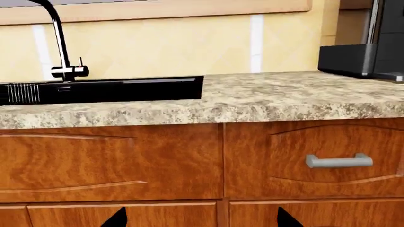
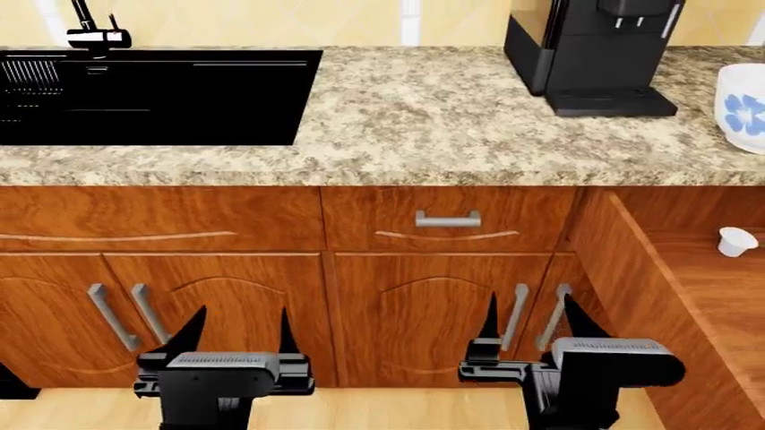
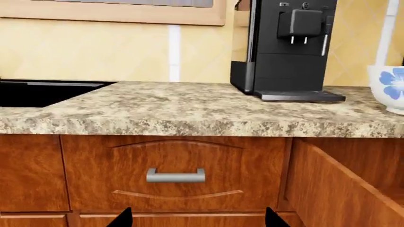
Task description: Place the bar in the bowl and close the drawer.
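Note:
The bowl, white with a blue flower, stands at the counter's far right edge, cut off by the frame; the right wrist view also catches the bowl. Below it the drawer is pulled out, its wooden side wall running toward me; the right wrist view shows that drawer wall too. The bar is out of view. My left gripper and right gripper are both open and empty, low in front of the cupboard doors. The right gripper sits just left of the open drawer.
A small white cup-like object lies inside the open drawer. A black coffee machine stands on the granite counter, a black sink with faucet at left. A closed drawer front with a short handle sits between them.

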Motion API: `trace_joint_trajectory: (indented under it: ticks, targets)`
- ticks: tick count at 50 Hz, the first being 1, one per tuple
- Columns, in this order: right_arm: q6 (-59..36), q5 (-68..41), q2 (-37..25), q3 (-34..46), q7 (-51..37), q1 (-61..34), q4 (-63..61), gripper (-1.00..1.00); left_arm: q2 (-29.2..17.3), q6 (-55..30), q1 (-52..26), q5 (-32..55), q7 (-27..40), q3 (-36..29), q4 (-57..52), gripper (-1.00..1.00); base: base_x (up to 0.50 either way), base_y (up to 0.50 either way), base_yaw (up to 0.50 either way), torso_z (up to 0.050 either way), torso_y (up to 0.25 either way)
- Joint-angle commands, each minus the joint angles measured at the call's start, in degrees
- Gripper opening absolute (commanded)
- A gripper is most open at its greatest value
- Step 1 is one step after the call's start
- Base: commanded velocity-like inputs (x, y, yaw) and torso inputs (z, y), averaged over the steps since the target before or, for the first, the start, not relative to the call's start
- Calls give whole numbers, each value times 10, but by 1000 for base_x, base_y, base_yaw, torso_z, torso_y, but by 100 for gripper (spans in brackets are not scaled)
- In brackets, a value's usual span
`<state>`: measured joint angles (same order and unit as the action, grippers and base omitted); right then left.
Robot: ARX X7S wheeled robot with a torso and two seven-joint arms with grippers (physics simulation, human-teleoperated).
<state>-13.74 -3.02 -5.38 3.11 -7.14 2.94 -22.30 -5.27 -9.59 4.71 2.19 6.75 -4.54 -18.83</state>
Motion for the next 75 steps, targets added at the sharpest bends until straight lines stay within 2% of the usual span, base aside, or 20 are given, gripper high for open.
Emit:
trace_joint_trajectory:
  ticks: [1, 12, 17, 25, 30, 35, 39, 67, 70, 75]
  targets:
    - [-137, -28, -23, -12, -9, 1, -167, 100, -23, -130, -1, 23, 9, 9, -156, 100, 0, 0, 0, 50, 0]
    - [-385, -87, -43, -48, -22, -75, -342, 100, -38, -312, -30, 58, 31, 36, -327, 100, 0, 0, 0, 50, 0]
    - [-451, -107, -47, -54, -37, -108, -375, 100, -37, -391, -57, 64, 52, 49, -380, 100, 0, 0, 0, 15, 0]
    - [-443, -319, -155, -48, -216, -136, -376, 100, -42, -418, -63, 86, 58, 59, -410, 100, 0, 0, 0, 17, 0]
    - [-427, -377, -189, -44, -270, -142, -375, 100, -78, -415, -66, 145, 117, 59, -411, 100, 0, -170, 0, 27, 0]
    - [-419, -402, -203, -45, -291, -145, -372, 100, -129, -401, -69, 224, 190, 50, -411, 100, 0, -500, 0, 0, 0]
    - [-413, -415, -211, -44, -303, -146, -371, 100, -149, -394, -72, 259, 218, 48, -409, 100, 0, -500, 0, 0, 0]
    - [-405, -484, -249, -45, -363, -164, -364, 100, -200, -380, -83, 345, 286, 39, -402, 100, -20, -500, 0, 0, 0]
    - [-436, -546, -259, -57, -390, -196, -366, 100, -206, -410, -106, 397, 298, 59, -405, 100, -26, -500, 0, 0, 0]
    - [-502, -754, -294, -75, -514, -313, -344, 100, -237, -500, -208, 590, 389, 116, -405, 100, -27, -500, 0, 0, 0]
